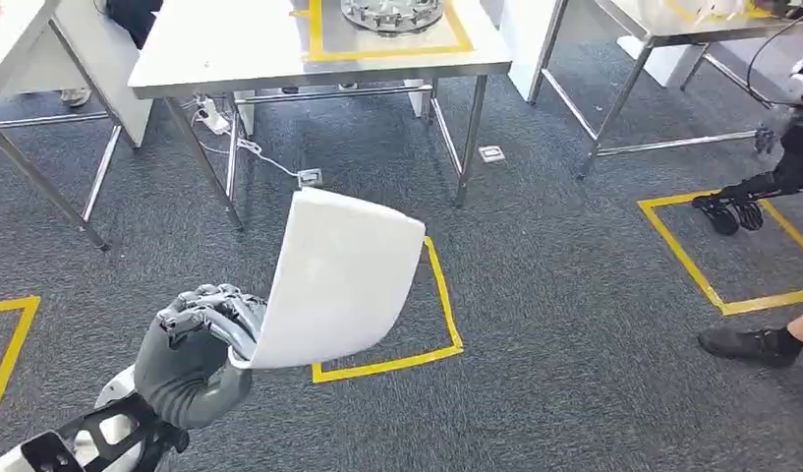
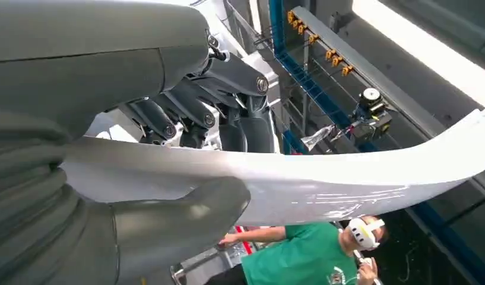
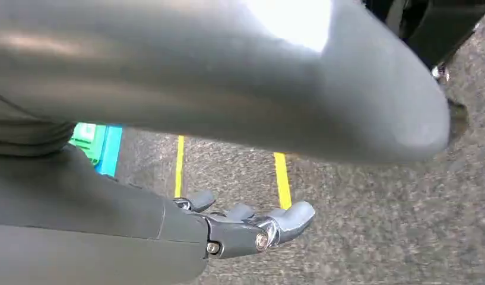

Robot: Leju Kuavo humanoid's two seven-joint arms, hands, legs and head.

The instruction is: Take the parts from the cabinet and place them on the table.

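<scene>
My left hand holds a curved white panel part by its lower left edge, raised over the carpet ahead of me. In the left wrist view the same white part runs across the picture, clamped between the thumb and the dark fingers. A steel table stands ahead with a round metal part inside a yellow tape frame. My right hand hangs over the carpet with its fingers loosely apart and nothing in it.
Yellow tape squares mark the grey carpet. More steel tables stand at right and far left. A person's shoe and another robot's dark feet are at the right edge. A person in a green shirt wears a headset.
</scene>
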